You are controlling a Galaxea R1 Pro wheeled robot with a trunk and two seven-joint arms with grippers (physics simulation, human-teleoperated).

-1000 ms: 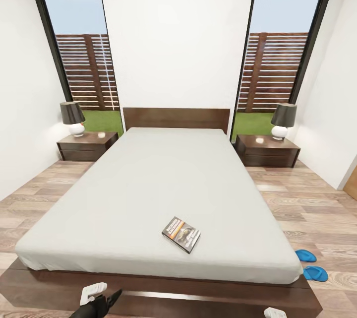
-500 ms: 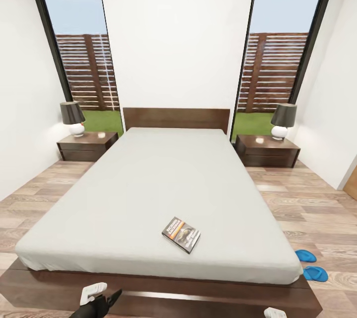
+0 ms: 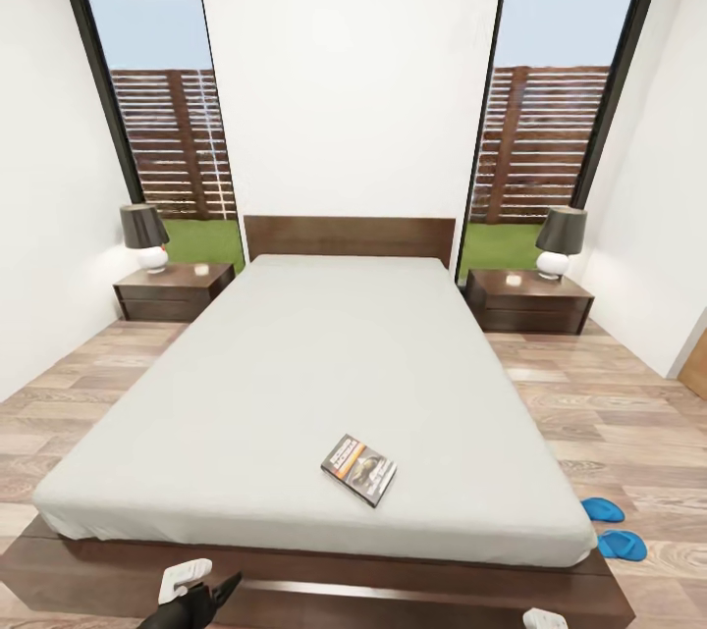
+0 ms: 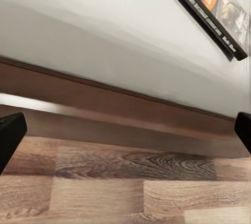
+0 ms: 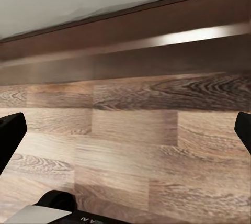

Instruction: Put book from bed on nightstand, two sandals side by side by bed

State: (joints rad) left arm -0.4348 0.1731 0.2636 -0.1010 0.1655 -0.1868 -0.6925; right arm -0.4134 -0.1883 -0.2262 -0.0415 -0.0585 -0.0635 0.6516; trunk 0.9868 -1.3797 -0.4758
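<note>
Bright, even daylight through both windows (image 3: 157,89); wrist views blur softly (wide-angle stretch at edges).

I'm looking down a white-walled room (image 3: 349,70) with a light wood-plank floor (image 3: 609,413), lit evenly by daylight. Two tall dark-framed windows, the left window (image 3: 157,89) and the right window (image 3: 555,89), flank the middle wall and show blue sky, a slatted brown fence and a strip of grass. Below each I see a lamp, the left lamp (image 3: 144,236) and the right lamp (image 3: 560,239), with a dark shade and white base.
</note>
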